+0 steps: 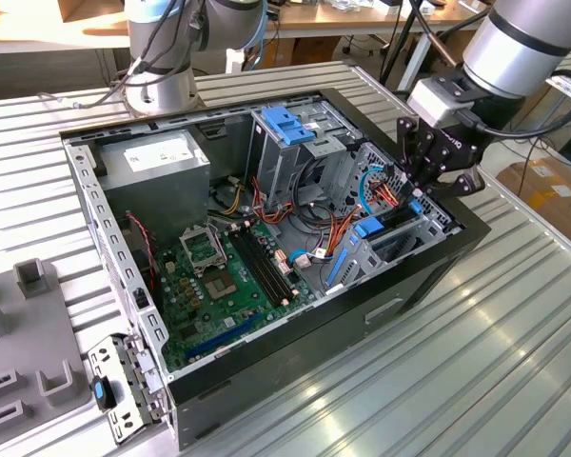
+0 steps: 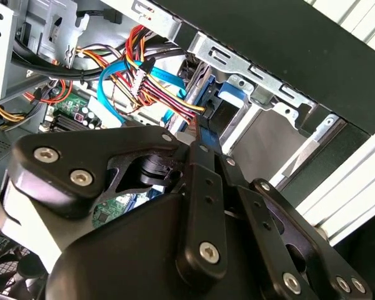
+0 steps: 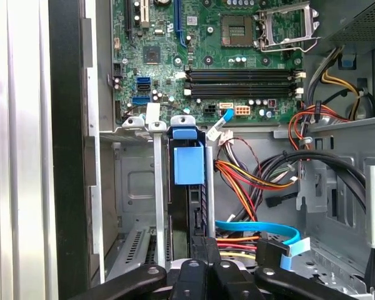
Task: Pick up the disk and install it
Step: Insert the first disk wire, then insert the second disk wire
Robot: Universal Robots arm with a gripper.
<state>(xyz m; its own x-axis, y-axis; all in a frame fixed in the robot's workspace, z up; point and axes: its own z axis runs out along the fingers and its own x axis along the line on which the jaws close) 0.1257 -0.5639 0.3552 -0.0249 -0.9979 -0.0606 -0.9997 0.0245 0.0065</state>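
Observation:
The disk (image 1: 383, 229) stands on edge in the drive bay at the end of the open computer case on the exterior view's right. Its blue bracket (image 3: 189, 165) is seen in the first wrist view between the bay's metal rails. In the second wrist view the bracket's blue end (image 2: 227, 100) lies just past the fingertips. My gripper (image 1: 418, 196) hangs right over the bay's outer end. Its black fingers (image 2: 203, 187) come together at the tip, shut close by the disk's near edge. The gripper (image 3: 203, 245) sits in line with the disk's dark edge.
Orange, red and blue cables (image 1: 335, 227) crowd the space beside the bay. A blue-topped drive cage (image 1: 290, 126) and a grey power supply (image 1: 158, 164) stand at the case's far side, the motherboard (image 1: 230, 278) in the middle. A second arm's base (image 1: 162, 88) is behind.

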